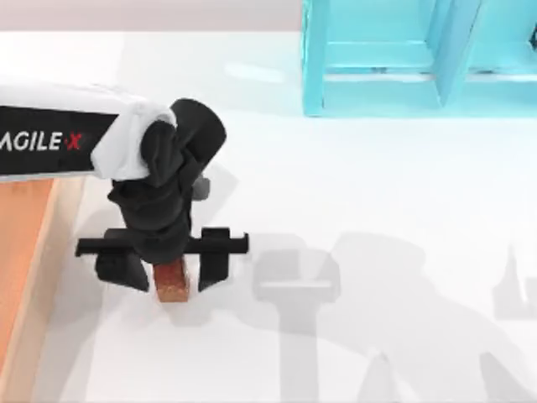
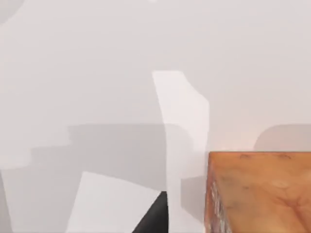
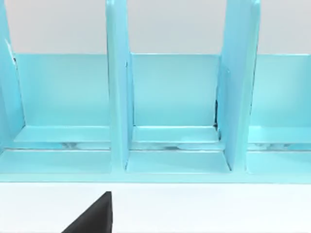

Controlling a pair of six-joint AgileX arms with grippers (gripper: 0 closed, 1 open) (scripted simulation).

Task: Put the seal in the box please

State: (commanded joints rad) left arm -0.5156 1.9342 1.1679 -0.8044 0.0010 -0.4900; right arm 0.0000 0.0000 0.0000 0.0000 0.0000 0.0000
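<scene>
Top view: left arm reaches in from the left edge of the tabletop (image 1: 377, 210). Left gripper (image 1: 165, 270) points down over the left half of the table, toward the near edge.

Jaws: apart. One black finger (image 1: 214, 267) stands on the right side of the seal (image 1: 172, 279), the other on its left, partly under the wrist body. The seal sits between them. A narrow strip of white shows between the right finger and the seal; on the left side I cannot tell whether the finger touches the block. Not clamped as far as the pictures show.

Seal: reddish-brown block with a lighter lower part, standing on the white tabletop, its upper end hidden under the gripper.

Left wrist view: the seal (image 2: 262, 194) fills a corner, orange-brown with faint markings on its face, resting on the white surface. A black finger tip (image 2: 155, 218) shows beside it with a bare strip of table between the two.

Box (image 1: 25, 252): at the left edge of the tabletop, tan rim and orange-brown inside, partly under the left arm. The seal is outside it, near its right rim but apart from it.

Turquoise cabinet (image 1: 403, 59): at the far edge, right half.

Right wrist view: faces the cabinet (image 3: 170, 97) and its upright dividers; a black finger tip (image 3: 95, 216) of the right gripper shows. I cannot tell how the right jaws stand.
</scene>
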